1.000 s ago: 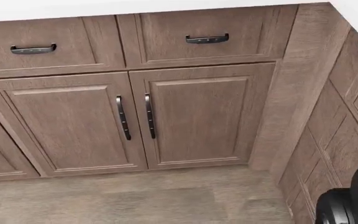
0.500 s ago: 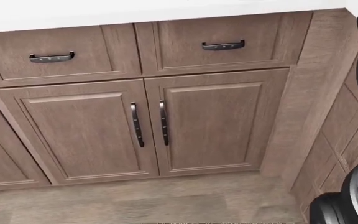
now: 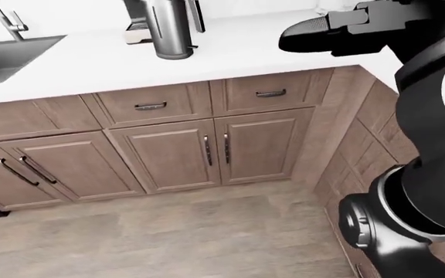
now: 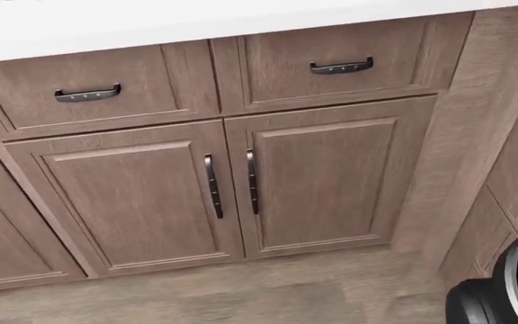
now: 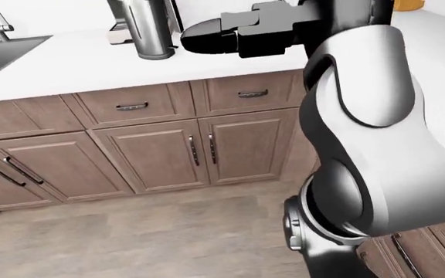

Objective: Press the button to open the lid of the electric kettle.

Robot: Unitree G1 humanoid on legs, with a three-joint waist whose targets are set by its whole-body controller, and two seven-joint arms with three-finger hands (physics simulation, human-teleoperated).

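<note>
Steel electric kettle (image 3: 168, 29) stands unlabelled on the white counter (image 3: 230, 55); right hand (image 3: 315, 35) state unclear.

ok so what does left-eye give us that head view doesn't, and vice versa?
Only the left-eye view shows the metallic electric kettle standing on the white countertop, the dark sink basin at upper left with its faucet, and the robot's black right hand raised over the counter's right end. Its finger state is unclear.

The head view adds nothing new, only a closer look at the cabinet fronts; its top edge barely catches the counter.

Both share the two brown wooden drawers with dark handles, the pair of brown cabinet doors below, and the wood-look floor.
</note>
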